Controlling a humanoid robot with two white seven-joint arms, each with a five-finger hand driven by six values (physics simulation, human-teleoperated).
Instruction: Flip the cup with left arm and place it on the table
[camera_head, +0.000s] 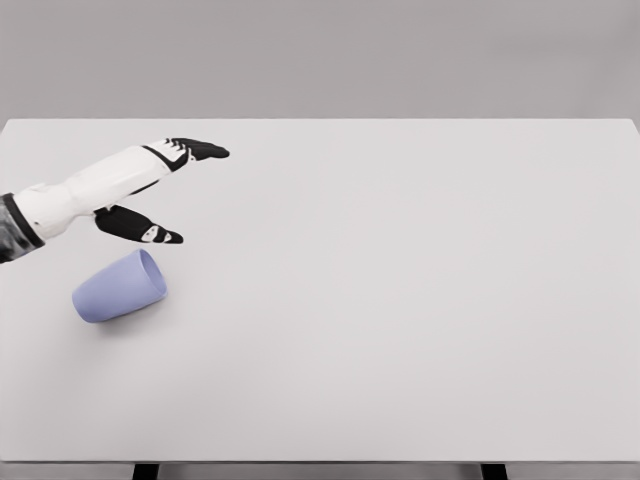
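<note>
Cup (119, 287) comes first: it is a pale lavender-blue tumbler with smooth plain walls, and it lies on its side on the white table (400, 300), toward the near left part of the surface. Its open mouth faces up and to the right, away from the front left corner, and the rim shows as a slim oval with a slightly darker inside. Its closed base points down and to the left. The body tapers a little, wider at the mouth than at the base. A faint shadow sits under it on the tabletop.

Just above the cup in the head view is the left hand (160, 190). Its arm is white and enters from the left edge at mid height, then runs up and to the right over the table. The hand is dark with pale patches at the joints. The fingers (205, 150) stretch out straight toward the right, close beside one another, while the thumb (140, 226) points down and to the right, well apart from them. So the hand is spread wide and holds nothing. The thumb tip is near the cup's rim, but a strip of bare table shows between them, so they do not touch.
</note>
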